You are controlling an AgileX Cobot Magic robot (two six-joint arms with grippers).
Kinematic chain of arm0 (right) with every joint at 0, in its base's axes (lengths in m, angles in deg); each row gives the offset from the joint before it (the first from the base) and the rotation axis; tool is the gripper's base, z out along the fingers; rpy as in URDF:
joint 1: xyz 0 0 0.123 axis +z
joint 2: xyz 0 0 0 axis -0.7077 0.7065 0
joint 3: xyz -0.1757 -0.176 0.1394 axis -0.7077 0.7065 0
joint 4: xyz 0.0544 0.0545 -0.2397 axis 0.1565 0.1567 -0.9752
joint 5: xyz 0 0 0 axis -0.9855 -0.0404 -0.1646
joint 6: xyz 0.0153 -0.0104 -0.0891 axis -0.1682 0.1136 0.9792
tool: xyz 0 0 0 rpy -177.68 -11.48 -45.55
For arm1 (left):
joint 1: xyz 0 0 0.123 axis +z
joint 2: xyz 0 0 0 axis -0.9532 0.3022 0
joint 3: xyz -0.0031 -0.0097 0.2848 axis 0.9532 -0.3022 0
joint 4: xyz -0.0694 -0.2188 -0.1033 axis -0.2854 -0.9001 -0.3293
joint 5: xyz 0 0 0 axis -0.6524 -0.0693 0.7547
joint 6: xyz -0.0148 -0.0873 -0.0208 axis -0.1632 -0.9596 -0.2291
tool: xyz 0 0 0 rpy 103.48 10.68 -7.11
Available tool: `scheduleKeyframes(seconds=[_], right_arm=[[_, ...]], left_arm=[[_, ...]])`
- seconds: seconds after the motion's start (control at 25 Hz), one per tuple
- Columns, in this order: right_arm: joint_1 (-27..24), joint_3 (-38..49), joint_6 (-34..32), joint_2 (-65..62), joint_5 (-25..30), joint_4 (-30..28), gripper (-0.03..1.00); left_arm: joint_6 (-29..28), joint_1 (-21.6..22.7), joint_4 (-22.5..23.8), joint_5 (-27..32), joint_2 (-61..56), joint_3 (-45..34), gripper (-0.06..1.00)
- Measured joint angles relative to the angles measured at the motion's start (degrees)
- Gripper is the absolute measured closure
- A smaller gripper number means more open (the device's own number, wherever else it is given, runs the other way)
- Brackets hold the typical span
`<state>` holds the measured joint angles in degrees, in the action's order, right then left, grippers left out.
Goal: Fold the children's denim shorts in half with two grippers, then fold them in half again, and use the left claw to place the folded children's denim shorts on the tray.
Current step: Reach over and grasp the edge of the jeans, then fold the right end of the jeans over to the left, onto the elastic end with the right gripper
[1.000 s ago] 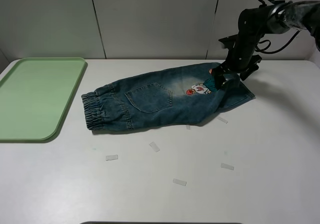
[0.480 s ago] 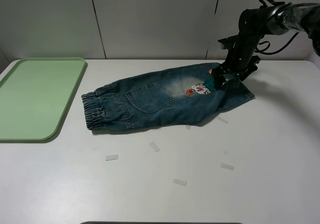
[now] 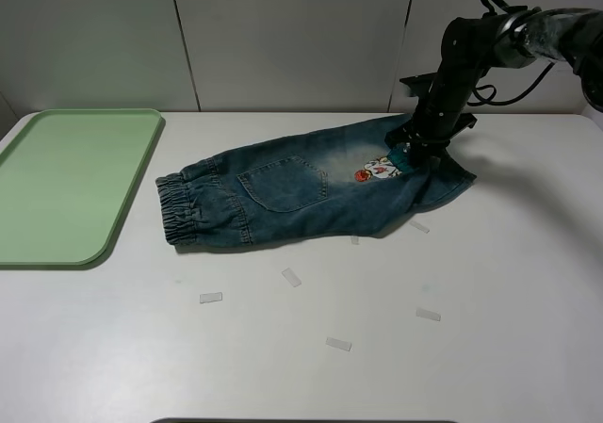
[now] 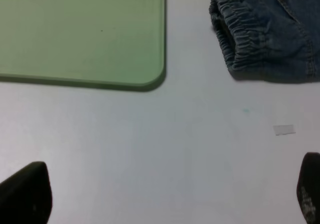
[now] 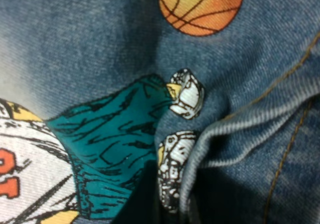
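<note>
The children's denim shorts (image 3: 301,192) lie spread on the white table, with the elastic waistband (image 3: 174,211) toward the tray and the back pocket facing up. The right gripper (image 3: 417,147) is down on the leg end beside the cartoon patch (image 3: 377,169) and pinches a bunched fold of denim. The right wrist view is filled by the patch (image 5: 100,134) and the denim fold (image 5: 235,134). The left gripper (image 4: 167,194) is open and empty over bare table, near the tray's corner (image 4: 150,79) and the waistband (image 4: 240,44). It is out of the high view. The pale green tray (image 3: 71,183) lies at the left.
Several small pale tape strips lie on the table in front of the shorts, such as one strip (image 3: 290,277) and another (image 3: 428,315). A grey panelled wall (image 3: 283,37) stands behind the table. One strip also shows in the left wrist view (image 4: 284,129).
The right gripper has shifted slightly left and lower onto the leg end, and the fabric near the patch has moved with it. The rest of the shorts and the tray have not moved.
</note>
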<state>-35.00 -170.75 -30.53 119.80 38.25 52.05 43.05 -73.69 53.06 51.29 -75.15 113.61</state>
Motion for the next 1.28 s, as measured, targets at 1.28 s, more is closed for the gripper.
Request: scheduleKeyframes(seconds=[1.28], right_arm=[[-0.52, 0.97, -8.56, -18.25, 12.59, -24.7, 0.97]], left_arm=[[0.0, 0.0, 0.0, 0.0, 0.0, 0.0, -0.03]])
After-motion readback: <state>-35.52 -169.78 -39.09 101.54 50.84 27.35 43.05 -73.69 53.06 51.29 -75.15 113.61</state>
